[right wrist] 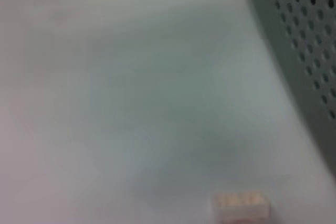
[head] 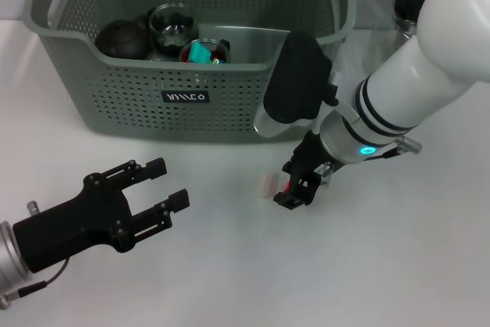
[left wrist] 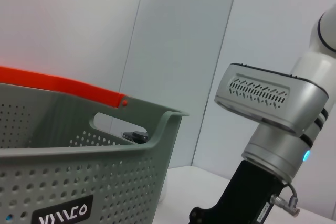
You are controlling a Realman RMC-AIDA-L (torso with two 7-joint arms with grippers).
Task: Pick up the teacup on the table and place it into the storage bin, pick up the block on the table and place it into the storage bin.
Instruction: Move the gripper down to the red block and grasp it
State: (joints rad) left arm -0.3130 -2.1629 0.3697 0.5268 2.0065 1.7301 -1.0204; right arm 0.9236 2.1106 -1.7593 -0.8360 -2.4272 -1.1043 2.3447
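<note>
The small pale block (head: 267, 184) lies on the white table in front of the storage bin (head: 138, 105); it also shows in the right wrist view (right wrist: 240, 206). My right gripper (head: 295, 192) is down at the table just right of the block, fingers slightly apart, holding nothing. A glass teacup (head: 171, 24) sits inside the bin beside a black round object (head: 122, 38) and a red cup holding something teal (head: 204, 52). No cup stands on the table. My left gripper (head: 170, 181) is open and empty at the front left.
A glass jug with a black lid (head: 409, 5) stands at the back right, behind my right arm. The left wrist view shows the bin's wall (left wrist: 105, 171) with its orange clip (left wrist: 58, 83) and my right arm (left wrist: 268, 108).
</note>
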